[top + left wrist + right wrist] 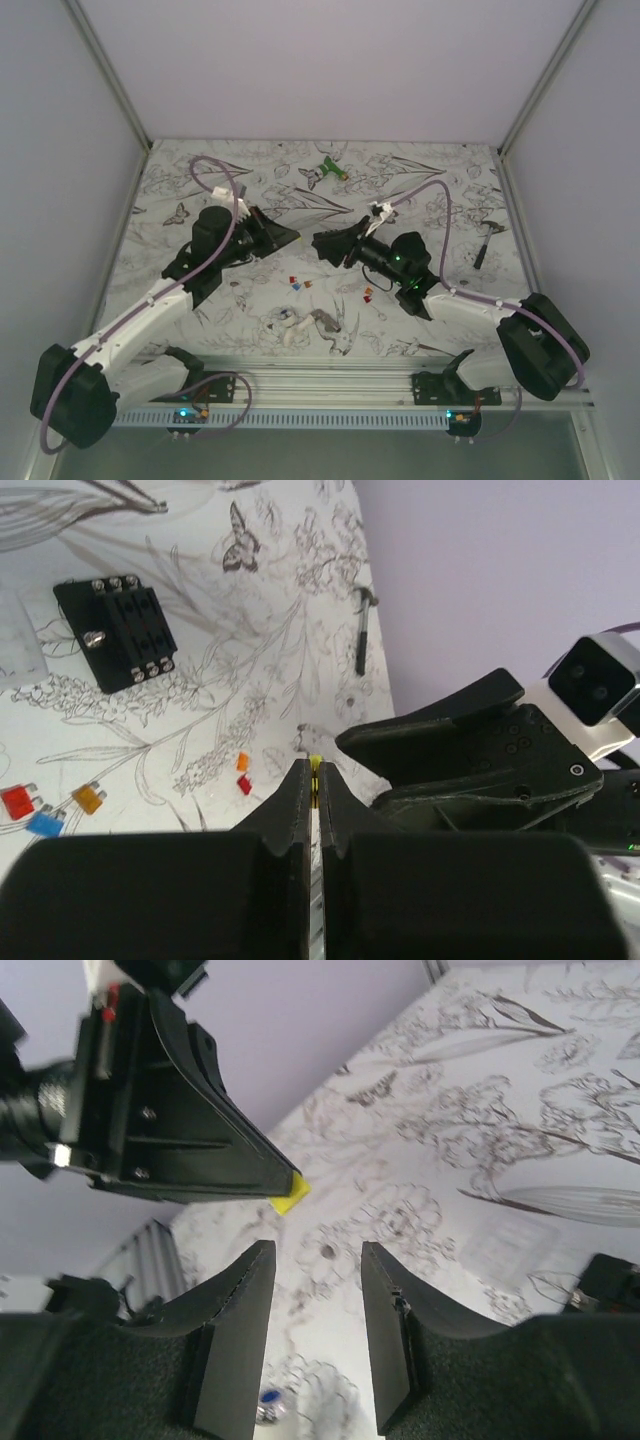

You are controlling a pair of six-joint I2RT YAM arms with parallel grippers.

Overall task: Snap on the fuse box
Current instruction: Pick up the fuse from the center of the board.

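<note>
The fuse box point(115, 630) is a black slotted block with silver screws, lying on the flower-print table to the upper left in the left wrist view. A black corner at the right edge of the right wrist view point(612, 1282) may be the same box. In the top view I cannot pick it out beside the right arm. My left gripper point(316, 776) is shut on a small yellow fuse point(316, 766), held above the table. The fuse also shows in the right wrist view point(290, 1196). My right gripper point(318, 1260) is open and empty, facing the left gripper point(292, 235) tip to tip.
Loose coloured fuses point(45, 815) lie on the table, with more near the middle point(298, 283). A faint clear plastic piece point(18, 648) lies left of the box. There is a green object point(330, 170) at the back, a white-and-grey clump point(300, 325) at the front, and a dark tool point(487, 240) at the right.
</note>
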